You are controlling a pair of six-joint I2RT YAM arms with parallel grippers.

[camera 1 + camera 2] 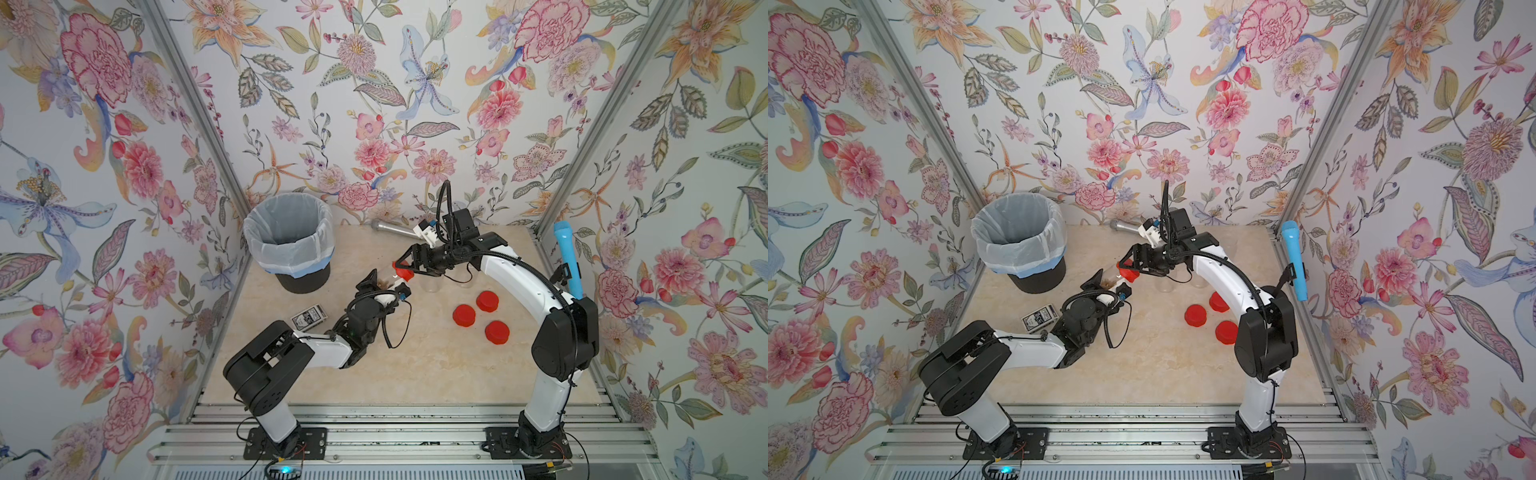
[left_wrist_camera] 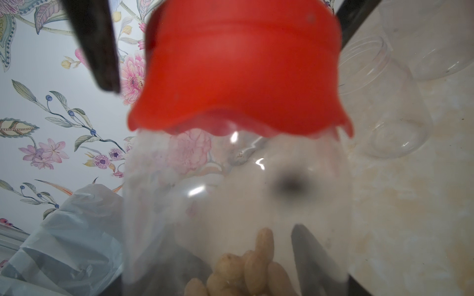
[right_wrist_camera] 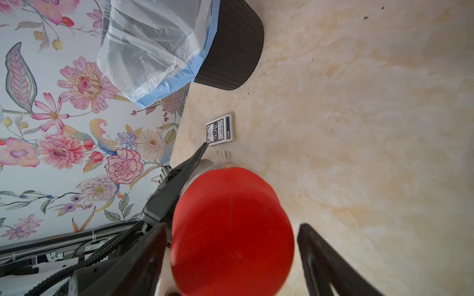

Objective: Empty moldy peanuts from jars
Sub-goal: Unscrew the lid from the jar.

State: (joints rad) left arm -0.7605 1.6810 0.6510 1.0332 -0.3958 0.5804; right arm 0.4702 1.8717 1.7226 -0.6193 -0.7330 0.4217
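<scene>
Bin (image 1: 303, 279) back left on the worktop (image 1: 415, 365), playing-card box (image 1: 307, 318) just in front. Three loose lids (image 1: 487, 301) over on the right, empty jars (image 2: 389, 107) right behind them, microphone (image 1: 395, 229) along the back wall.

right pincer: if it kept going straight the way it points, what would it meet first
The red lid: it sits between the open jaws of the right pincer, with a gap at one side. Straight behind it, as far as depth can be judged, comes the jar held by the left pincer.
</scene>
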